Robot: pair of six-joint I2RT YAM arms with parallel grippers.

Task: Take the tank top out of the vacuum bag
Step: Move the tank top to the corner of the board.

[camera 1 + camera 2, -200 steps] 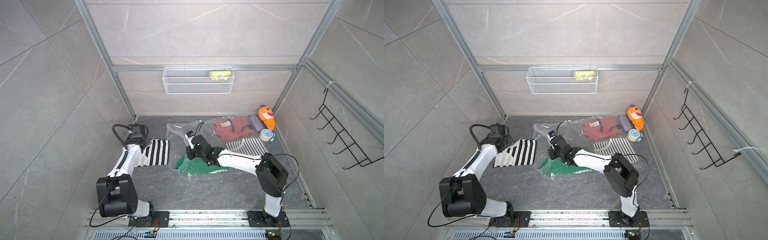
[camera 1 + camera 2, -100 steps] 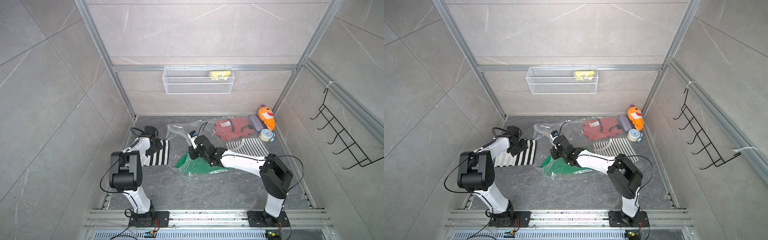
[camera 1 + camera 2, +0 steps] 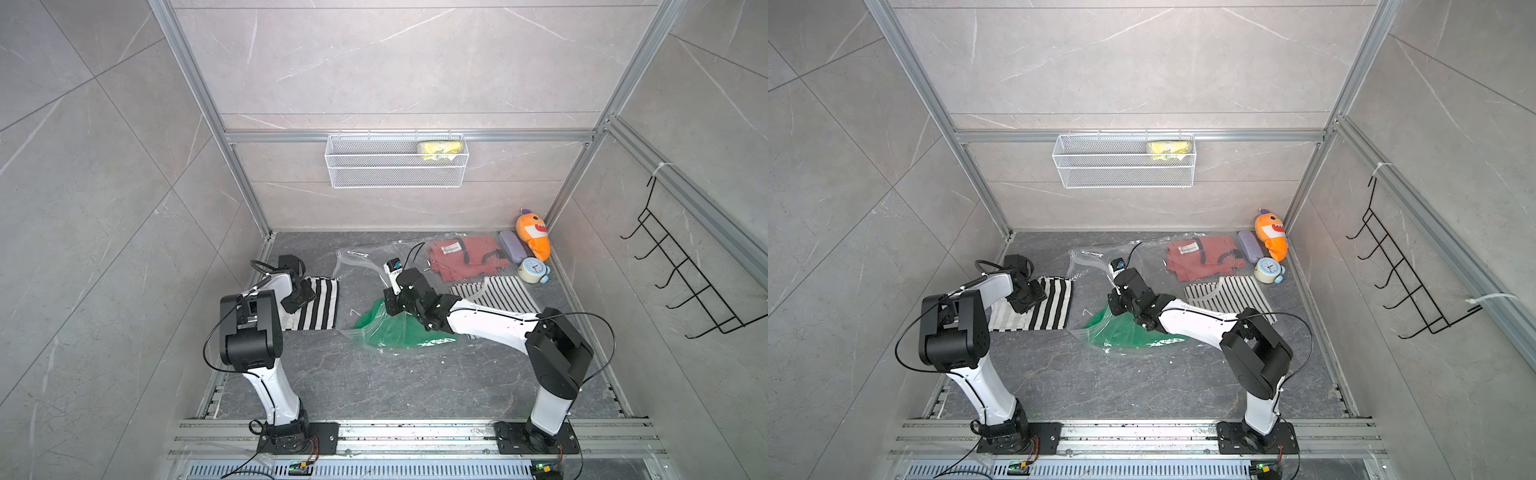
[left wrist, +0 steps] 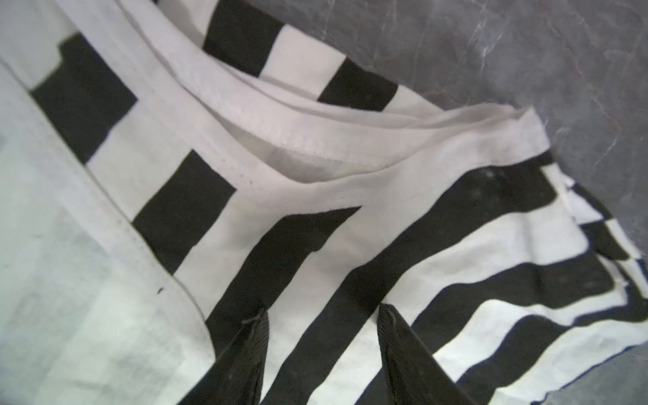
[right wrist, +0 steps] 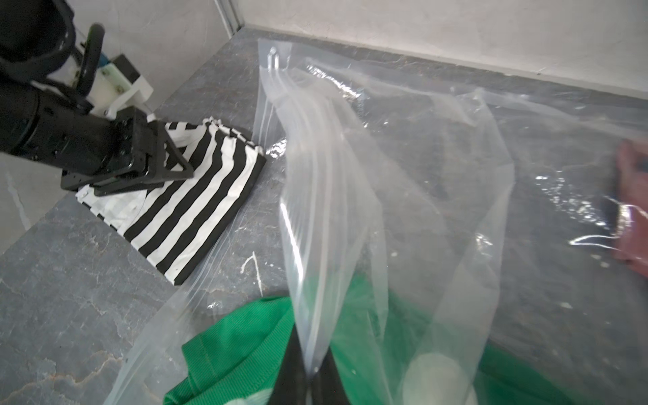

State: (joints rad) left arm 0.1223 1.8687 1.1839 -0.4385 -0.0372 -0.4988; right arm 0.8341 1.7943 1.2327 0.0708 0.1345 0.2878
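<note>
The front floor [image 3: 374, 386] lies open; the vacuum bag [image 3: 361, 266], striped top [image 3: 322, 303] and red garment [image 3: 461, 262] crowd the back.

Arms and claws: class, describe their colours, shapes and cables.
The left arm and right arm match: white links, bulky black joints, thin black cables looping out. Left claw: black, tapered, ribbed fingers. Right claw: black too.

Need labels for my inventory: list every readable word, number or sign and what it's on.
Nothing is legible.
White tag on the red garment: print too small.
Alarm clock dial: numerals blurred.
White print on the green garment: unreadable.
Yellow packet in the wire basket: too small.
</note>
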